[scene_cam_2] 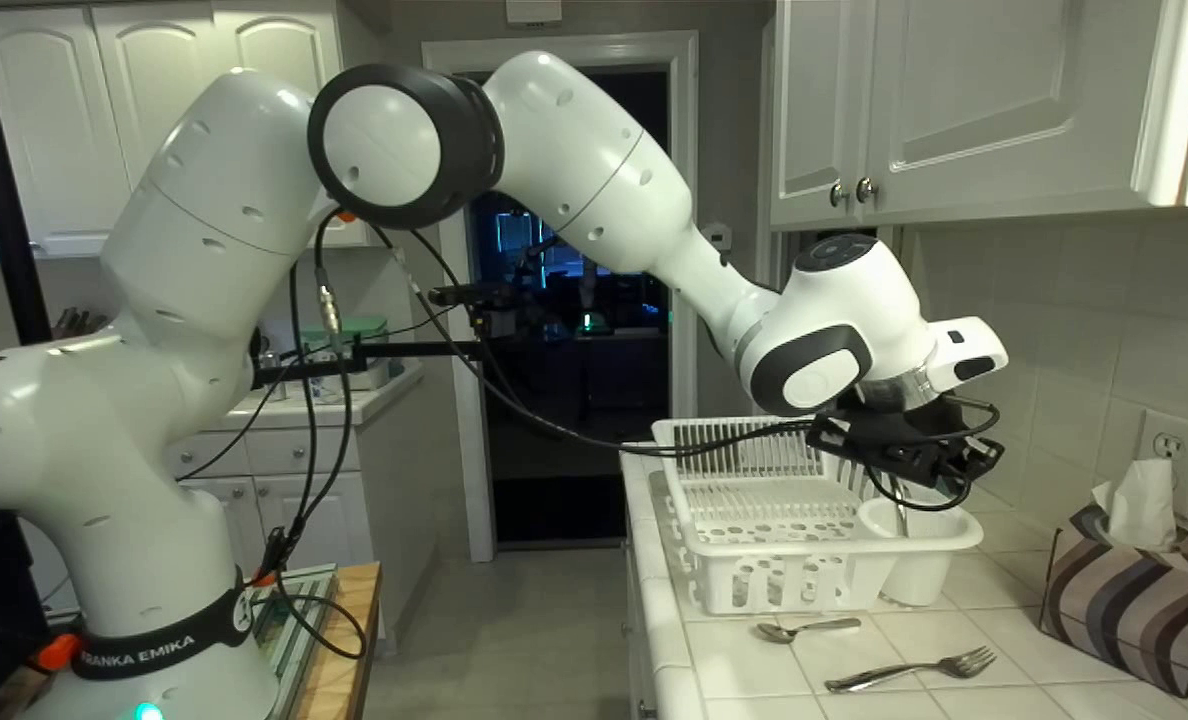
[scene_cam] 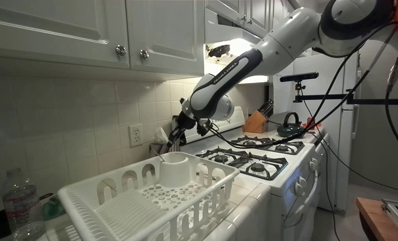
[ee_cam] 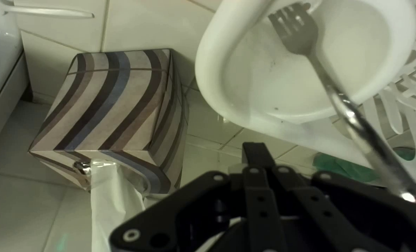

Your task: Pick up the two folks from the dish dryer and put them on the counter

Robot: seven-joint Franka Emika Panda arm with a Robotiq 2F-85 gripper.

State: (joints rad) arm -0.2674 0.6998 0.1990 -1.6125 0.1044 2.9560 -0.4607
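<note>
In the wrist view, the fork (ee_cam: 349,111) leaning in a white cup (ee_cam: 209,66) blurs toward the lower right, where its handle's end cannot be made out; the cup is cropped by the top edge, the gripper (ee_cam: 258,152) by the bottom. In an exterior view, the cup's wall hides the fork's tines, the dish rack (scene_cam: 189,202) is cropped below, and a green thing (scene_cam: 53,208) partly behind a clear bottle (scene_cam: 23,211) is too dim to identify
</note>
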